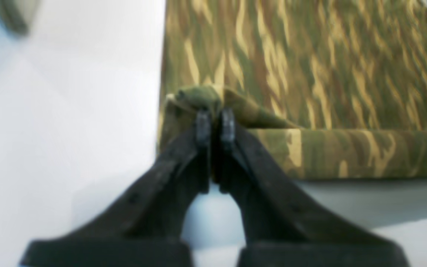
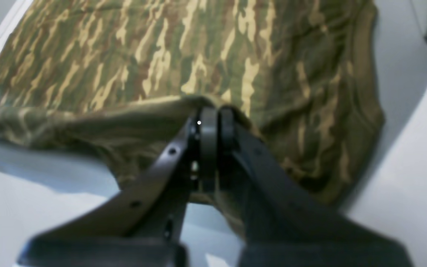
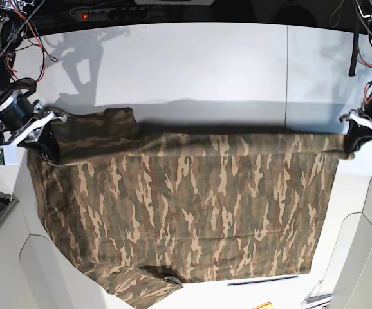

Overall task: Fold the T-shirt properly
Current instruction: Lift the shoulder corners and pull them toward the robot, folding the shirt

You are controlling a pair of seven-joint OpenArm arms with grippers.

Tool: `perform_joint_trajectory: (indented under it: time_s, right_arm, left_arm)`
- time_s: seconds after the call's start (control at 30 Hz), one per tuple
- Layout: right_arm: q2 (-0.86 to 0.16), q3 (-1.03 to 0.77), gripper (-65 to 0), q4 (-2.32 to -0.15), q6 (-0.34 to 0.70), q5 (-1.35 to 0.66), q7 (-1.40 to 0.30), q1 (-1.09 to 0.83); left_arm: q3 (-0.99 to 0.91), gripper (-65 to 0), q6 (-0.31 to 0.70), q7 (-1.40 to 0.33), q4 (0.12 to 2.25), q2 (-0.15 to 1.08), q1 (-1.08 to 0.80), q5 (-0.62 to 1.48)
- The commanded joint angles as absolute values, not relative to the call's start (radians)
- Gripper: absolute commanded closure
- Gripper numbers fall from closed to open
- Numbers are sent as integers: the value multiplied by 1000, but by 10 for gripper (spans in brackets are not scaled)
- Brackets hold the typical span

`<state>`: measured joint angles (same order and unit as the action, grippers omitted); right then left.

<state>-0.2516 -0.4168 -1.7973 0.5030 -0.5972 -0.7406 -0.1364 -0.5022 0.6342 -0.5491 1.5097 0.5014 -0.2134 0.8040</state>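
Note:
The camouflage T-shirt lies spread over the white table in the base view, its far edge lifted and stretched between both arms. At the base view's right, my left gripper is shut on a bunched corner of the T-shirt; the left wrist view shows the left gripper pinching the cloth at a rolled edge. At the left, my right gripper is shut on the cloth near a sleeve. In the right wrist view the right gripper clamps a fold of the T-shirt.
The white table stretches behind the shirt. A power strip and cables run along the back edge. White raised panels flank the front corners, and the shirt's near sleeve hangs toward the front edge.

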Motion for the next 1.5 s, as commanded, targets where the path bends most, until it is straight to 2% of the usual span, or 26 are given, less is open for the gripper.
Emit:
perform_joint_trajectory:
  time_s: [0.0, 0.17, 0.3, 0.5, 0.77, 0.8, 0.9, 0.97, 1.1, 1.23, 1.47]
  right_arm:
    - [-263, -423, 0, -1801, 521, -609, -706, -102]
    - [-263, -409, 0, -1691, 547, -609, -699, 3]
    - [-263, -405, 0, -1560, 551, -609, -687, 98]
    - [-263, -394, 0, -1360, 566, -609, -673, 245]
    - [-263, -296, 0, -1152, 565, -544, -588, 380]
    - [-263, -284, -38, -1139, 565, -531, -578, 389]
    - [-263, -271, -232, -1128, 565, -527, -577, 391]
    - [-263, -276, -278, -1129, 564, -523, -602, 387]
    - [-265, -309, -278, -1144, 565, -523, -684, 386]
    - [-271, -393, -278, -1172, 565, -523, -767, 384]
    - [-272, -599, -279, -1177, 564, -545, -778, 326]
  left_arm:
    - [-500, 0, 632, -518, 1516, 524, -190, 798]
    - [-397, 0, 616, -423, 1485, 524, -133, 694]
    - [-339, 0, 476, -381, 1427, 523, -69, 620]
    - [-333, 0, 475, -377, 1326, 521, 19, 604]
    - [-333, 0, 475, -369, 1215, 501, 90, 601]
    - [-333, -14, 475, -366, 1203, 496, 97, 601]
    - [-333, -210, 475, -366, 1178, 488, 103, 601]
    - [-333, -298, 475, -382, 1176, 488, 102, 601]
    - [-354, -307, 474, -505, 1177, 488, 122, 602]
    - [-429, -307, 475, -538, 1184, 488, 122, 627]
    - [-537, -308, 484, -609, 1183, 488, 94, 717]
